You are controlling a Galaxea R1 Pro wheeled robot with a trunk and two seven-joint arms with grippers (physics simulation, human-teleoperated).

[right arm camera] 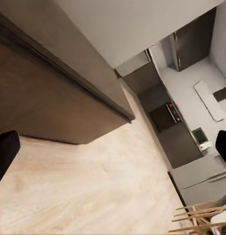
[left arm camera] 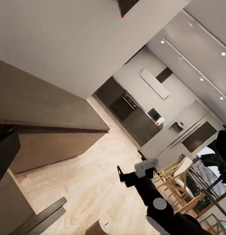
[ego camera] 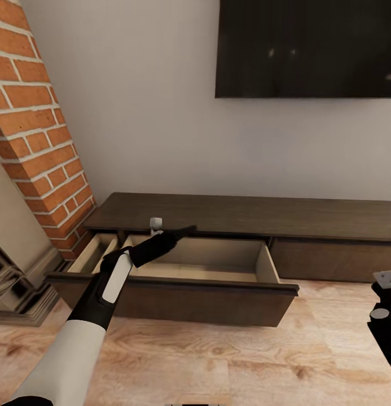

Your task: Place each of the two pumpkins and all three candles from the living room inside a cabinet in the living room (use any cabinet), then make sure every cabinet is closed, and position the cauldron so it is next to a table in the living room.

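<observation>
Long dark brown cabinet [ego camera: 246,217] against the wall under the black TV [ego camera: 308,48], its big drawer [ego camera: 178,290] pulled open, left gripper [ego camera: 171,234] over that drawer, fingers hard to make out, right gripper [ego camera: 387,293] by the cabinet's right end, grip unclear.

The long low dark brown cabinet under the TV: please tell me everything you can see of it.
The long low dark brown wood-grain cabinet stands on the light plank floor against the white wall, beside the red brick fireplace. Its fronts are flat, without handles. The wide left drawer is pulled out, pale inside, nothing visible in it. The left gripper reaches over the open drawer. The right-hand front looks closed.
</observation>
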